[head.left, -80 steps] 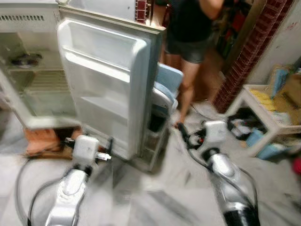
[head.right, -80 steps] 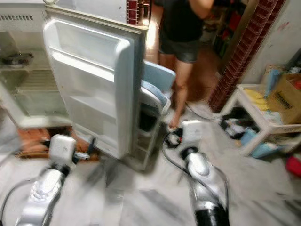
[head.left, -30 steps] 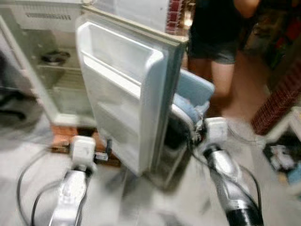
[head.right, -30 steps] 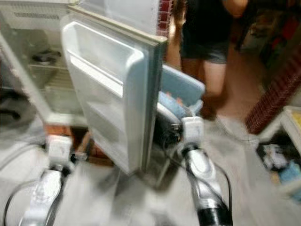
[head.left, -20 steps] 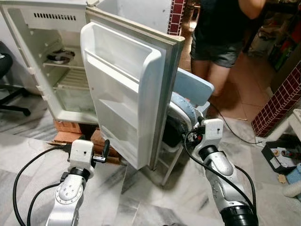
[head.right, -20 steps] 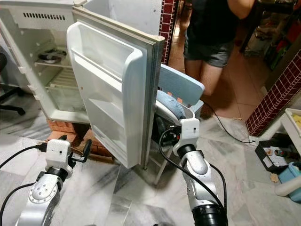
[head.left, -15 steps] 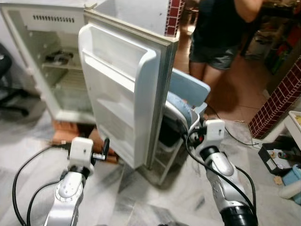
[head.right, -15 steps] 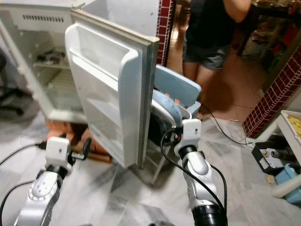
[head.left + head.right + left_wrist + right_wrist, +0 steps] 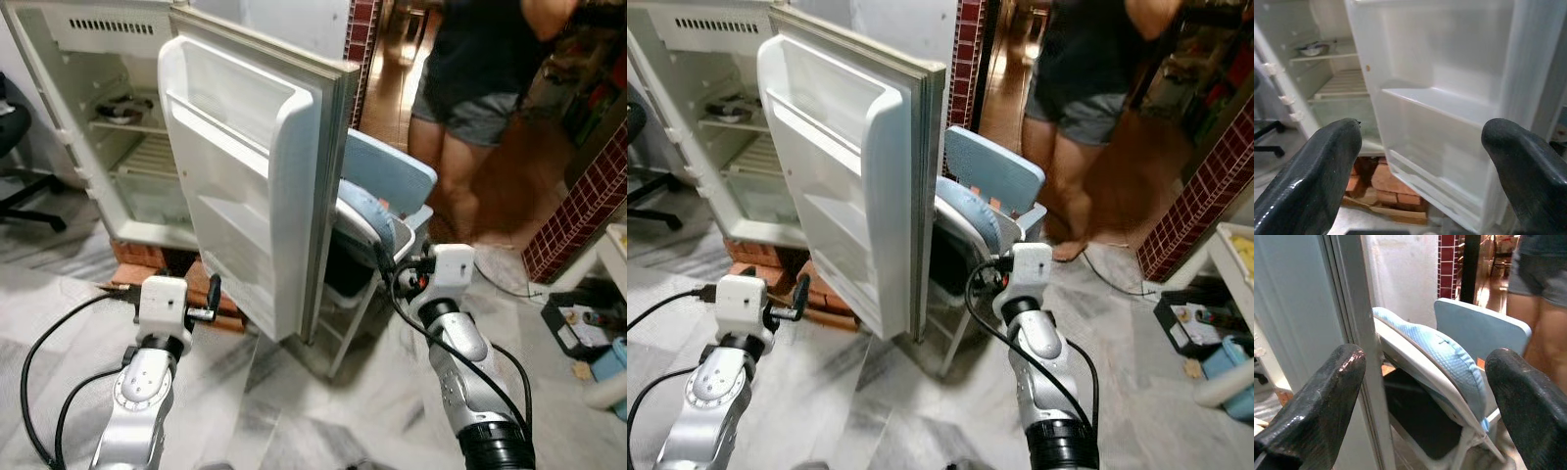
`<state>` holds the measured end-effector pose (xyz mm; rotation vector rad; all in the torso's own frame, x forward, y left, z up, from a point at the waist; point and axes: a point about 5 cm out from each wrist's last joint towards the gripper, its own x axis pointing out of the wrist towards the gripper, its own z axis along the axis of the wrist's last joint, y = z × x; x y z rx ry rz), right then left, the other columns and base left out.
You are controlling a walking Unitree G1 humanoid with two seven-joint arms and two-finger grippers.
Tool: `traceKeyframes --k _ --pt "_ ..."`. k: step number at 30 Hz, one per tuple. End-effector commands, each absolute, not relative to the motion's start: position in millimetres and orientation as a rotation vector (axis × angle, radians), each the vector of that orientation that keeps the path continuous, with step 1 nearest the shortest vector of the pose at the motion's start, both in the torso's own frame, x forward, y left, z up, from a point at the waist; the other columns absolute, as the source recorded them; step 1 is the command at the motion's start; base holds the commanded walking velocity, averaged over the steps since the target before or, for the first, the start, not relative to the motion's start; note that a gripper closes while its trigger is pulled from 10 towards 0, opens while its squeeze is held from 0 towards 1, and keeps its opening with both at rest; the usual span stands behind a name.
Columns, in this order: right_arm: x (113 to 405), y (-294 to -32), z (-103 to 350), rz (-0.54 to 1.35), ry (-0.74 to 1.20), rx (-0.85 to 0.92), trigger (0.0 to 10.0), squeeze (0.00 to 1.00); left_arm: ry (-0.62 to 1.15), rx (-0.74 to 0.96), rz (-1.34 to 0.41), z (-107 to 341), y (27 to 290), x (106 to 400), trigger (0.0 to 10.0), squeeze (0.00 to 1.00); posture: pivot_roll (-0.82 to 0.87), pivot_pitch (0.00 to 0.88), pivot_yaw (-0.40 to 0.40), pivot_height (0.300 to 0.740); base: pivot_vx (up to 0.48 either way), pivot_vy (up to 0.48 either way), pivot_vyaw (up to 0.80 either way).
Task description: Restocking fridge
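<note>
Fridge (image 9: 88, 137): far left, door (image 9: 255, 176) swung wide, shelves nearly bare. Left gripper (image 9: 1420, 171) and right gripper (image 9: 1425, 396): 2 sets of fingers spread, empty. Risk: right arm nears chair (image 9: 387, 196); advancing may snag it or knock the door.

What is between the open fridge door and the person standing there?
A folded light-blue chair leans there, between the fridge door and the person. The right wrist view shows it best.

The fridge door (image 9: 257, 176) is smooth glossy white plastic; the chair cushion (image 9: 1442, 357) quilted blue cloth; the floor (image 9: 333, 411) polished marble; the gripper fingers (image 9: 1308, 181) glossy black.
</note>
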<state>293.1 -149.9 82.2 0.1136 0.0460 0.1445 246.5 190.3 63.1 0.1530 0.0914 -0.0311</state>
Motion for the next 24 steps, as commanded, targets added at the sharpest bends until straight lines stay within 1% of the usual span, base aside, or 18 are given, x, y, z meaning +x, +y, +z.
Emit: traceKeyframes --k 1,6,9,11,18,24 --pt "295.4 -154.6 84.4 0.117 0.045 0.119 10.0 0.0 0.097 0.159 -0.015 63.2 193.9 244.5 10.0 0.0 0.07 0.0 -0.04 0.74 0.0 0.0 0.0" --pt "289.1 -161.4 83.5 0.082 0.033 0.143 10.0 0.0 0.102 0.136 0.029 62.1 199.5 236.9 10.0 0.0 0.06 0.0 -0.037 0.74 0.0 0.0 0.0" --pt "282.4 -172.7 84.5 -0.026 0.013 0.173 10.0 0.0 0.106 0.136 0.051 59.3 201.1 231.9 10.0 0.0 0.05 0.0 -0.03 0.74 0.0 0.0 0.0" --pt "281.2 -174.1 82.8 -0.045 0.019 0.181 10.0 0.0 0.108 0.129 0.055 59.1 200.9 232.4 10.0 0.0 0.05 0.0 -0.029 0.74 0.0 0.0 0.0" --pt "282.9 -168.4 85.5 -0.022 0.007 0.186 10.0 0.0 0.098 0.128 0.037 62.0 199.7 239.6 10.0 0.0 0.04 0.0 -0.026 0.74 0.0 0.0 0.0" --pt "286.4 -173.8 88.9 -0.047 -0.006 0.182 10.0 0.0 0.077 0.127 0.013 65.9 197.8 243.0 10.0 0.0 0.04 0.0 -0.02 0.74 0.0 0.0 0.0"
